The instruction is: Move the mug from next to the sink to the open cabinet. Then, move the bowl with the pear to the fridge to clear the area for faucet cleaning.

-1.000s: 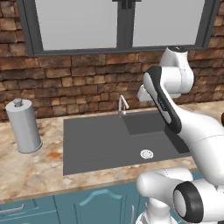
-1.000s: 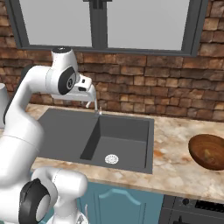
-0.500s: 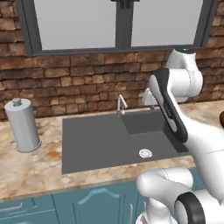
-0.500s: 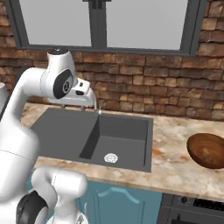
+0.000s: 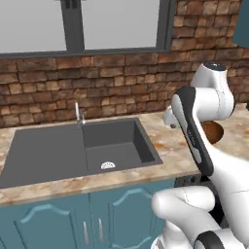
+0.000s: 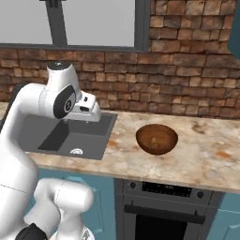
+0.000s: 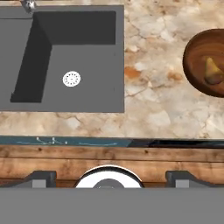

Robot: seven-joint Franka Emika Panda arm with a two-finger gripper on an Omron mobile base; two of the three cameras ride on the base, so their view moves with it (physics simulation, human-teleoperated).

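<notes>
The bowl [image 6: 156, 138] is seen as glossy dark-brown wood, a matt yellowish pear [image 7: 213, 71] lying inside it. The sink [image 5: 78, 148] is rendered in matt dark grey (its round drain [image 7: 71, 79] looks like pale metal). The faucet [image 5: 78, 113] appears as thin silver metal. The counter [image 6: 206, 150] is shown as smooth mottled beige stone, the wall [image 5: 121, 82] behind as rough brick.

Base has rolled right, so my whole view's shifted: sink [image 5: 78, 148] now sits left in the left base cam, grey canister's gone out of frame, bowl [image 6: 156, 138] w/ pear [image 7: 213, 71] has come fully into view, oven front showing below desk [image 6: 206, 154].
</notes>
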